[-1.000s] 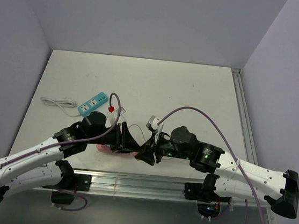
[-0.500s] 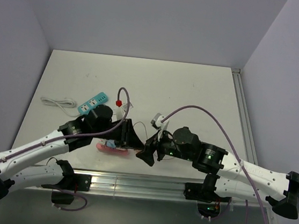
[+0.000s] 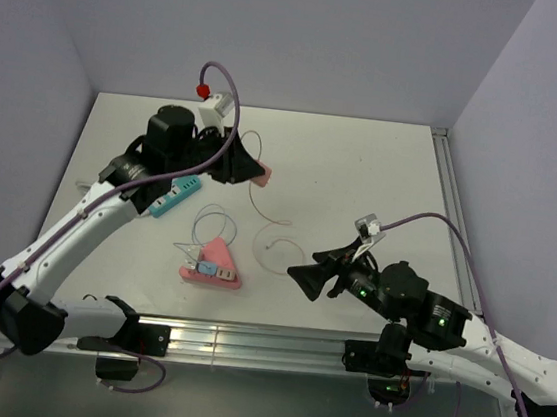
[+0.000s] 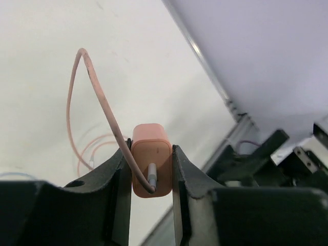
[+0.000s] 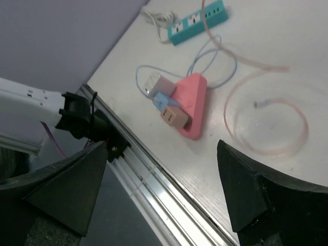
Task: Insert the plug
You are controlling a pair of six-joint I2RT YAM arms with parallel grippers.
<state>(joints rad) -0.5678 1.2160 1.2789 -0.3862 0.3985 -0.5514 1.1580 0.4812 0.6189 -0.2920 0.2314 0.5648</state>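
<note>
- Right wrist view shows what lies nearest the front rail (image 5: 154, 189): the right gripper (image 3: 301, 279) hangs well above the near edge of the table (image 3: 364, 168). Its jaws are spread wide with nothing between them. It looks to be standing clear so the other arm can do the work.
- Just beyond it, to the left, a pink wedge-shaped stand (image 5: 193, 100) lies flat. Three small adapters (image 5: 164, 100) sit on top of it and a thin pale wire loops behind them. None of this seems part of the step in hand.
- Beside the stand, the loose end of the pink cable (image 5: 266, 123) lies in a flat coil on the table. That slack should let it follow the plug without dragging.
- Farther back on the left sits the teal power strip (image 3: 174, 195), sockets facing up, its white cord trailing toward the left edge. It is the likely place for the plug to go.
- Farthest off, the left gripper (image 3: 248, 168) is high above the table, beyond the strip and to its right. Its jaws pinch the pink charger plug (image 4: 150, 169) by its two flat sides.
- The cable leaves the face of the plug that is turned toward the wrist camera. The prongs cannot be seen and probably point away from the wrist, ready to be pushed down.
- The plug is in the air, well apart from the strip. Insertion is not yet begun, and the next move calls for lining the plug up over a socket.
</note>
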